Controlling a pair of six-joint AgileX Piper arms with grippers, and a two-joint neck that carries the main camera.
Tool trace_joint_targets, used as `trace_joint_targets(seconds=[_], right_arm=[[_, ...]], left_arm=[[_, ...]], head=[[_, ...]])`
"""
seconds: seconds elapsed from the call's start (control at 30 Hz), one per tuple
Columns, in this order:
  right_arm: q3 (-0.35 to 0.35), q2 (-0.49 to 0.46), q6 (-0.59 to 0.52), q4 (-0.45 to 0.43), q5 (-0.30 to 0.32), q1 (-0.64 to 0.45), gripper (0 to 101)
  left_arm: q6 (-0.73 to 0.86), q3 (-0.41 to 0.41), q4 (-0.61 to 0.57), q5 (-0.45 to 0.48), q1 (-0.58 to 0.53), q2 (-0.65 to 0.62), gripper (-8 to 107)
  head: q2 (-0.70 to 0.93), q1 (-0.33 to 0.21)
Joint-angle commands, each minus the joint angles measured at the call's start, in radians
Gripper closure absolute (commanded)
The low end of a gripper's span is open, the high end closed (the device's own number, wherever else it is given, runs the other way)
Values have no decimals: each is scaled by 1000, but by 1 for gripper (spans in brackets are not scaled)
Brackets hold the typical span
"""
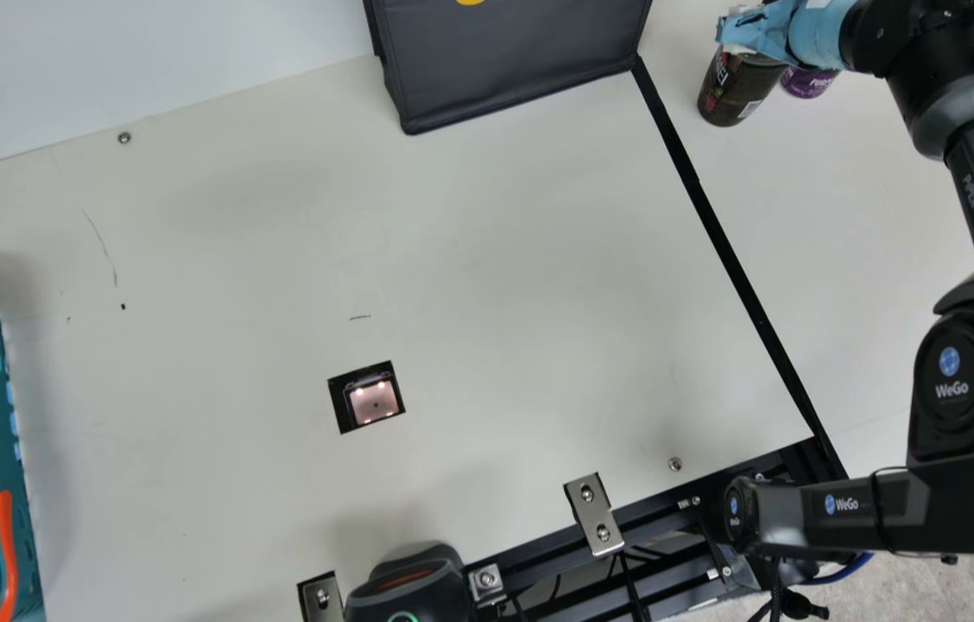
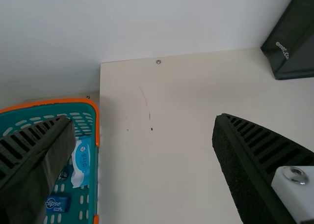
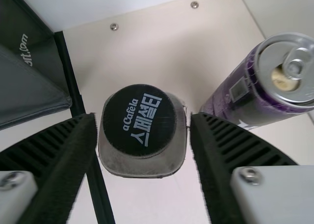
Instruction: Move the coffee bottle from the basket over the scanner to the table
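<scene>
L gripper is wide open, nothing held, by the teal plastic basket w/ orange trim. Far R: dark-brown, black-capped plastic coffee bottle at the cream table's R part, btwn R gripper's sides; can't tell if gripped. Prob. set-down/release: seat base flat, back off straight up, don't nudge purple metal can. Bottle's squarish, w/ pale cap print.

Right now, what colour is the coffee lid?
The lid is black, pale-lettered, clearest in the right wrist view.
</scene>
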Motion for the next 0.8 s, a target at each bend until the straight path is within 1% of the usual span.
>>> trace_joint_targets(seconds=[0.0,0.1,0.13,0.23,0.4,0.57,0.77], right_arm=[[3,-14,14,-22,-6,2,18],[13,-49,40,-57,1,10,8],[20,-66,47,-64,5,13,6],[42,-123,70,-85,25,27,6],[96,-250,93,-102,82,60,6],[143,-388,108,-118,158,101,6],[175,-545,115,-123,261,152,6]], left_arm=[[0,0,0,0,0,0,9],[0,0,0,0,0,0,9],[0,0,0,0,0,0,9],[0,0,0,0,0,0,9],[0,0,0,0,0,0,9],[0,0,0,0,0,0,9],[0,0,0,0,0,0,9]], head=[[-2,-29],[-2,-29],[-2,-29],[-2,-29],[-2,-29],[-2,-29],[-2,-29]])
